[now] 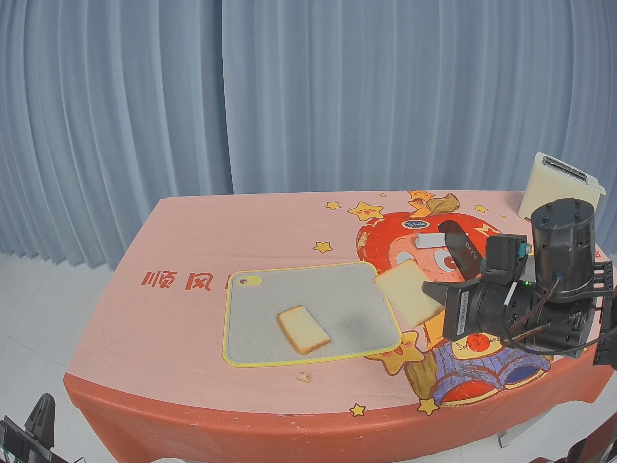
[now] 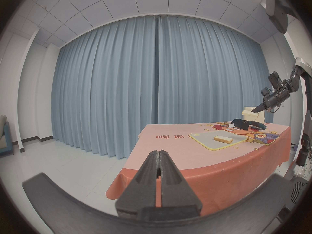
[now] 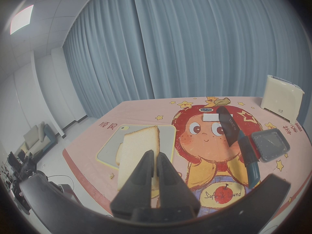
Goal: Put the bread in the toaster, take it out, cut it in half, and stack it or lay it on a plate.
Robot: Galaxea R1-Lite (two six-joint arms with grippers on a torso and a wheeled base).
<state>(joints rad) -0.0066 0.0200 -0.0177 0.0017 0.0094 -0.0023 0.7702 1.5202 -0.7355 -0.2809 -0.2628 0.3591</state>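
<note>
My right gripper (image 1: 436,289) is shut on a pale bread slice (image 1: 407,291), held tilted in the air over the right edge of the grey, yellow-rimmed cutting board (image 1: 360,303). In the right wrist view the slice (image 3: 139,148) stands edge-up between the fingers (image 3: 155,158). A smaller piece of bread (image 1: 303,329) lies flat on the board. The cream toaster (image 1: 558,185) stands at the table's far right corner. My left gripper (image 2: 158,166) is shut on nothing, low down off the table's front left corner.
A black-bladed knife (image 3: 229,127) with a teal handle lies on the pink cartoon tablecloth right of the board, beside a white label (image 1: 429,240). A dark rectangular tray (image 3: 270,144) sits near the toaster. A crumb (image 1: 303,377) lies in front of the board.
</note>
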